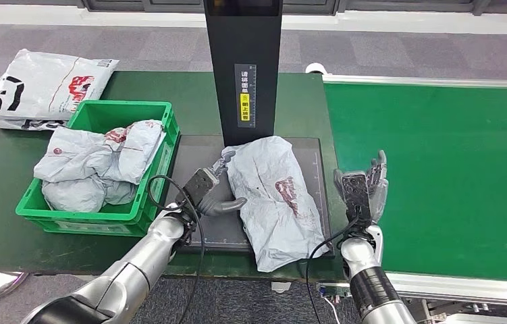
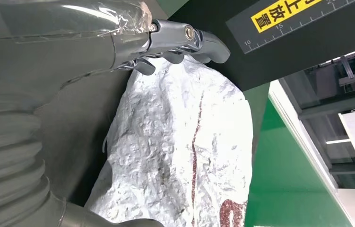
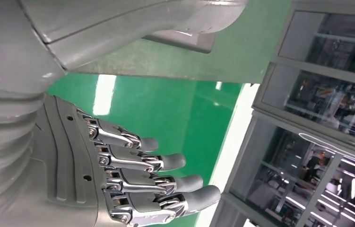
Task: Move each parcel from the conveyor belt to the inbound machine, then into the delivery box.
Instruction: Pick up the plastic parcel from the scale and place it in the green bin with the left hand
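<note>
A crumpled grey parcel (image 1: 274, 202) with a red mark lies on the dark platform (image 1: 196, 152) of the inbound machine, at the foot of its black column (image 1: 244, 67). My left hand (image 1: 211, 191) is at the parcel's left edge, fingers by its far corner and thumb against its side, spread apart. In the left wrist view the fingers (image 2: 185, 40) reach over the top of the parcel (image 2: 180, 156) without closing on it. My right hand (image 1: 362, 189) stands upright and open at the conveyor's left edge, just right of the parcel; its fingers (image 3: 166, 182) are straight and hold nothing.
The green delivery box (image 1: 122, 106) sits left of the platform with grey parcels (image 1: 102, 158) in it. Another white parcel (image 1: 41, 84) lies on the table's far left corner. The green conveyor belt (image 1: 439, 169) stretches to the right.
</note>
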